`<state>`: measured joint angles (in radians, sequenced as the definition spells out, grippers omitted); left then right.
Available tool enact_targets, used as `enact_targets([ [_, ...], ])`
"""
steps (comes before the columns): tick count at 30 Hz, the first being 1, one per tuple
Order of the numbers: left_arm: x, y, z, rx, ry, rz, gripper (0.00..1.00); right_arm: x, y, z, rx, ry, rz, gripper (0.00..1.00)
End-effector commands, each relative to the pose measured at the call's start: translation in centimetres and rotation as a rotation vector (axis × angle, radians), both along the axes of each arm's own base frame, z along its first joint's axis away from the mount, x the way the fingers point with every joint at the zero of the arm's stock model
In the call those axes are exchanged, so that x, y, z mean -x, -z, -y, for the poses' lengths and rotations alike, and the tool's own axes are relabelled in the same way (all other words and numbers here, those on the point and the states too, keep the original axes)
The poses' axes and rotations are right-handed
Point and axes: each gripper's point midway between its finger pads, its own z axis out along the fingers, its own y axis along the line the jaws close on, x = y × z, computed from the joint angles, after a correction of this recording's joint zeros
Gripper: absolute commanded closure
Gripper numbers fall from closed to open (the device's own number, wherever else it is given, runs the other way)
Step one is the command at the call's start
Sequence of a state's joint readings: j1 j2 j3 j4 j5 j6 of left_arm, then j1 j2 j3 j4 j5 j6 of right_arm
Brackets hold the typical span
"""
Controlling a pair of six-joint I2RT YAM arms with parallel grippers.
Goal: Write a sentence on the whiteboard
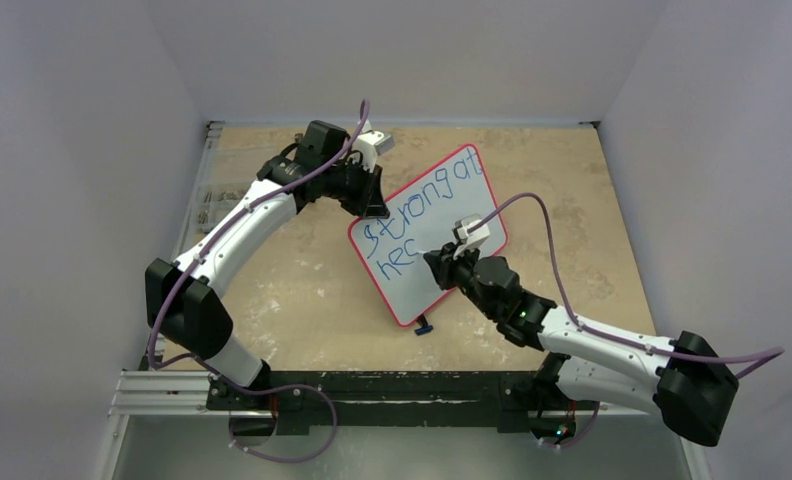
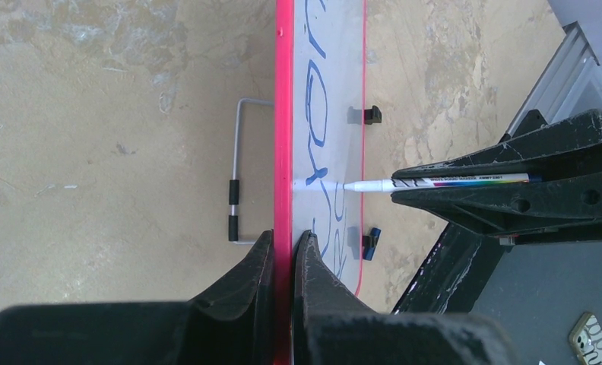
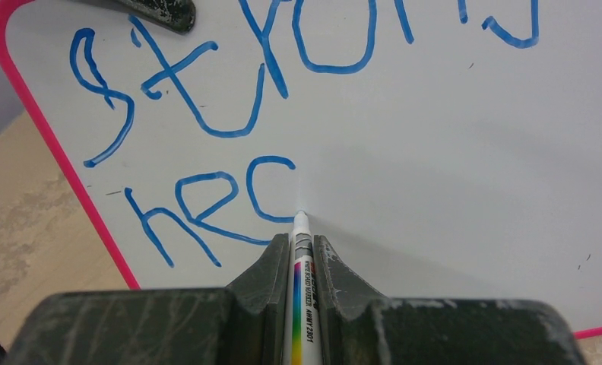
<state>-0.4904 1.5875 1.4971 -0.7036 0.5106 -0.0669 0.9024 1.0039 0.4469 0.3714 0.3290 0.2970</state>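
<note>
The whiteboard [image 1: 404, 290] stands tilted mid-table, with a red-pink frame [image 2: 283, 114]. The sentence [image 3: 207, 84] in blue marker reads "strong at" on the upper line and "hec" below, the last letter unfinished. My left gripper [image 2: 286, 236] is shut on the board's frame at its far-left edge, also seen from above [image 1: 372, 205]. My right gripper [image 3: 303, 239] is shut on a white marker [image 3: 304, 304]. Its tip touches the board at the end of the last letter. In the left wrist view the marker [image 2: 435, 182] meets the board from the right.
A blue marker cap [image 1: 423, 327] lies on the table by the board's near corner. A wire stand [image 2: 237, 175] sticks out behind the board. A black foot [image 2: 370, 115] sits at its lower edge. An aluminium rail [image 1: 172, 385] runs along the near table edge.
</note>
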Motion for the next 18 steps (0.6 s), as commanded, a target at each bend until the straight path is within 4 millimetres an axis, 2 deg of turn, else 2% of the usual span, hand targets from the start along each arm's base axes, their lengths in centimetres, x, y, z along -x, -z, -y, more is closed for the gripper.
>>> enact_targets([
  [1,0.7,3.5,-2.6,-0.195,-0.008,-0.014,1.00,-1.4,-1.8,0.0,0.004,0.050,0.034,1.00],
  [12,0.6,3.4,-2.6,-0.193,-0.008,-0.011,1.00,-2.6,-4.4,-1.3,-0.006,0.045,0.083,1.00],
  [18,0.7,3.4,-2.6,-0.193,-0.008,-0.013,1.00,-2.4,-3.7,-1.3,-0.001,0.039,0.068,1.00],
])
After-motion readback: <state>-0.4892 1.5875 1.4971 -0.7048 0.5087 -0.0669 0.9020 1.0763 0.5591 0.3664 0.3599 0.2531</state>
